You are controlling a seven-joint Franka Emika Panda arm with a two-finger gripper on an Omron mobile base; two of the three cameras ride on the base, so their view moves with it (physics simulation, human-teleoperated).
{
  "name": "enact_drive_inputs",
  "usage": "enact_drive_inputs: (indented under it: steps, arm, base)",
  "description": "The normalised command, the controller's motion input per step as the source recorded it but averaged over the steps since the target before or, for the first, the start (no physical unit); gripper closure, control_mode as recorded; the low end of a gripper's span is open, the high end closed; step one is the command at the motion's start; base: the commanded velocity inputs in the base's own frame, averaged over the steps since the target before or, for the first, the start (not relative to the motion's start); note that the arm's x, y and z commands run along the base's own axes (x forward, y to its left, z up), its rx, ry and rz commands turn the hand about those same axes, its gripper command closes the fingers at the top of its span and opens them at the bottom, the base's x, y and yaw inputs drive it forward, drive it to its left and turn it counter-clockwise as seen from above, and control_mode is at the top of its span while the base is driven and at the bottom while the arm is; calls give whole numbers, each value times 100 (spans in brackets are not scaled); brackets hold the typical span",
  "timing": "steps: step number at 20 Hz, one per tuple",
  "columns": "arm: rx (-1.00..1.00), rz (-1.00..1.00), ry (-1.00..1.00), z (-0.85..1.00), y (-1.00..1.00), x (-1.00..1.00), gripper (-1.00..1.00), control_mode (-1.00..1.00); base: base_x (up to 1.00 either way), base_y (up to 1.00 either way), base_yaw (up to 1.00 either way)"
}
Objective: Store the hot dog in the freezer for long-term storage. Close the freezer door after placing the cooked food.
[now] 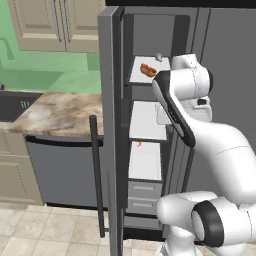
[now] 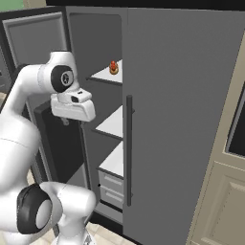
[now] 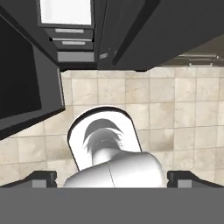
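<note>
In plain view, hot dog point(image 1: 148, 69) (top shelf)

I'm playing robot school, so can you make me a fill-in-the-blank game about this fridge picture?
1. The hot dog lies on the ____ shelf of the freezer.
2. The freezer door is ____.
3. The fingers are spread wide and hold ____.
4. The hand's camera looks down at the tiled ____.

Missing words: top; open; nothing; floor
</note>
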Motion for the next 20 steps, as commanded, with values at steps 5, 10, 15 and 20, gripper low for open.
enact_drive_inputs:
  steps: [5,10,15,20]
  arm:
    - [0,3,1,-40,0,-58,-100,-100]
    - [1,4,-4,-29,0,-60,-100,-100]
    - [3,3,-3,-15,0,-37,-100,-100]
    - [3,5,0,-3,-1,-1,-100,-100]
  base:
    - [0,0,0]
    - [0,0,0]
    - [0,0,0]
    - [0,0,0]
